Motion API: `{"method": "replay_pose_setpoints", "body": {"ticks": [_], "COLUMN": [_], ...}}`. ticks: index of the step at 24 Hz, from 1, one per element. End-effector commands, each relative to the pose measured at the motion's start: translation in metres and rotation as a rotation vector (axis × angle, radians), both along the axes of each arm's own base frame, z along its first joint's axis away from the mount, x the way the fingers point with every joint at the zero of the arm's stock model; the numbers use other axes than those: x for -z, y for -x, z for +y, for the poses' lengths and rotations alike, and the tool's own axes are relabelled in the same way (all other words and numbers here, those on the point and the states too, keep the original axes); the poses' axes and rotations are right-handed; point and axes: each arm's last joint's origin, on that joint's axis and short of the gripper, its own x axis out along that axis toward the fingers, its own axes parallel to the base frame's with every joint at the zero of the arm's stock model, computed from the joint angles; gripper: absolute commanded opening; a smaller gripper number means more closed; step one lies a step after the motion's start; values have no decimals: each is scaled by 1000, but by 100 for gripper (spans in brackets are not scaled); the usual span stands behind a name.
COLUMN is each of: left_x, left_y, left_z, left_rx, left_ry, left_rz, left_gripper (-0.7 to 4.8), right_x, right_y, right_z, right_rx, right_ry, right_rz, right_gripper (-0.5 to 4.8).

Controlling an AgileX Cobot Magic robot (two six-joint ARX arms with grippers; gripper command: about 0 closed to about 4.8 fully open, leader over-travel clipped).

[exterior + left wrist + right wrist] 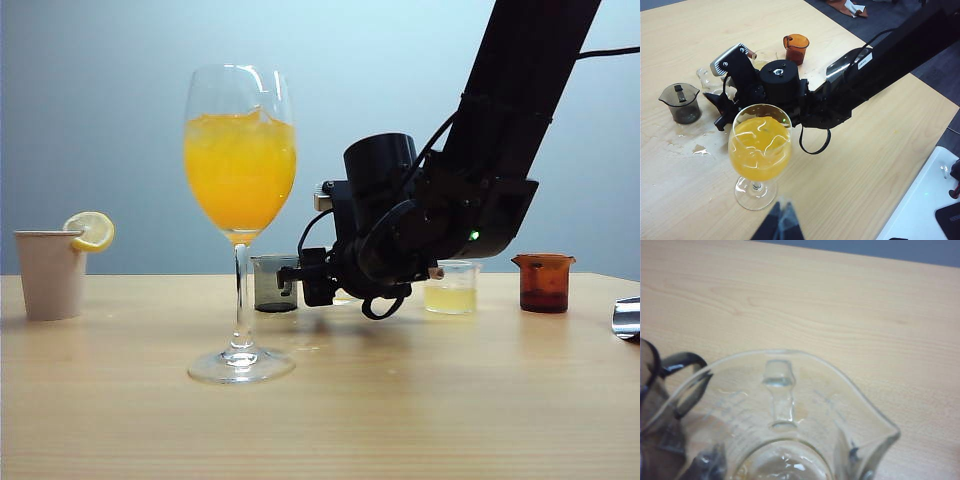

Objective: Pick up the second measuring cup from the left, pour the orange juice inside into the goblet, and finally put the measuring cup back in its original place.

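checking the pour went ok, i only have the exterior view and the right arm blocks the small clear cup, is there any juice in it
observer: the right wrist view shows the measuring cup between the right gripper's fingers, and it looks empty.
operator: any mess on the table
observer: yes, the left wrist view shows small spilled drops on the table beside the smoky cup.
operator: wheres the left gripper
observer: the left gripper hangs above the table on the near side of the goblet, apart from it, with nothing visible in it.
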Motion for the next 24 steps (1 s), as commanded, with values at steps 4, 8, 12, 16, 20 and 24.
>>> {"method": "replay_pose_setpoints", "body": {"ticks": [4, 8, 12, 16, 20, 24], "left_x": [-3, -3, -3, -3, -3, -3], "left_y": [0, 0, 0, 0, 0, 0], "left_z": [0, 0, 0, 0, 0, 0], "left_rx": [9, 9, 9, 8, 8, 8], "left_ry": [11, 11, 11, 11, 11, 11], "left_rz": [-18, -18, -18, -19, -18, -18], "left_gripper": [-6, -6, -6, -6, -6, -6], "right_x": [-4, -3, -1, -1, 0, 2], "right_y": [-5, -6, -7, -7, -7, -6], "right_z": [4, 5, 4, 4, 4, 4], "right_rx": [-6, -6, -4, -4, -21, -21], "right_ry": [-27, -26, -23, -20, -18, -7], "right_rz": [-27, -26, -21, -18, -7, 9], "right_gripper": [49, 49, 63, 204, 254, 316]}}
